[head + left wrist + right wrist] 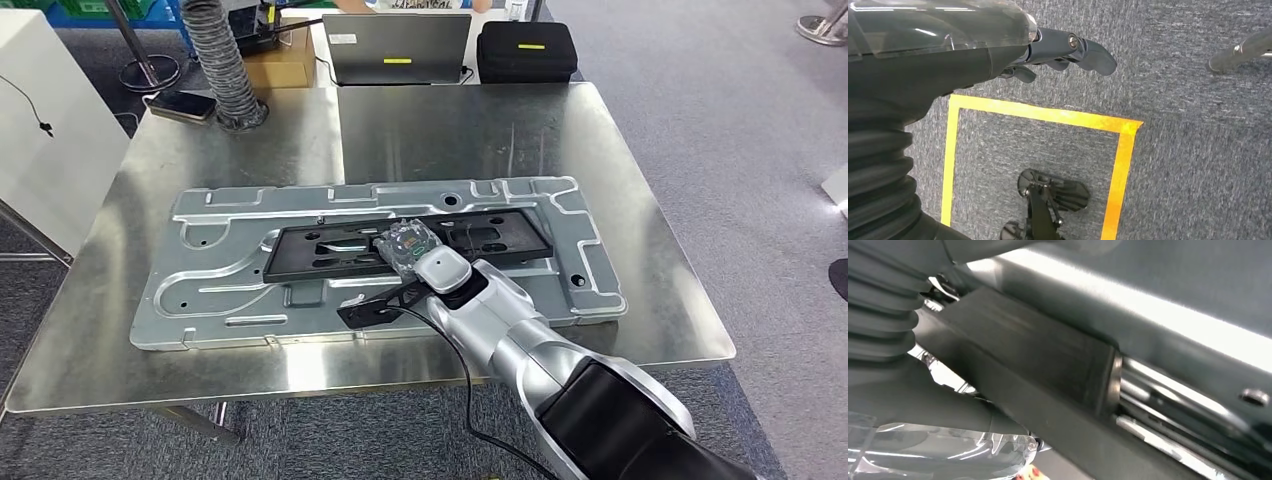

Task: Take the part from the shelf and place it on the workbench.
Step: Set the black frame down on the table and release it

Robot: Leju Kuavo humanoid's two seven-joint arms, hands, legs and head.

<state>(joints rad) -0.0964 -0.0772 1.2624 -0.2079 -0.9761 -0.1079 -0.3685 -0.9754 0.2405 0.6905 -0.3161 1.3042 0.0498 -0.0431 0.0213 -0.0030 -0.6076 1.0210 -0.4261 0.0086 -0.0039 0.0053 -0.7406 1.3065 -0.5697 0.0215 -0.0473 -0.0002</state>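
Workbench (650, 250), part (330, 250) seemingly under right robot hand (410, 245)

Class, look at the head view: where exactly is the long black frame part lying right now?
The black frame part lies flat across the middle of the stamped metal panel on the steel workbench, with the right hand at its centre.

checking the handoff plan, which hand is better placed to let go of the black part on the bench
Right. The right hand is already on the black part, which lies on the grey metal panel on the workbench. The left hand hangs over carpet, fingers holding nothing.
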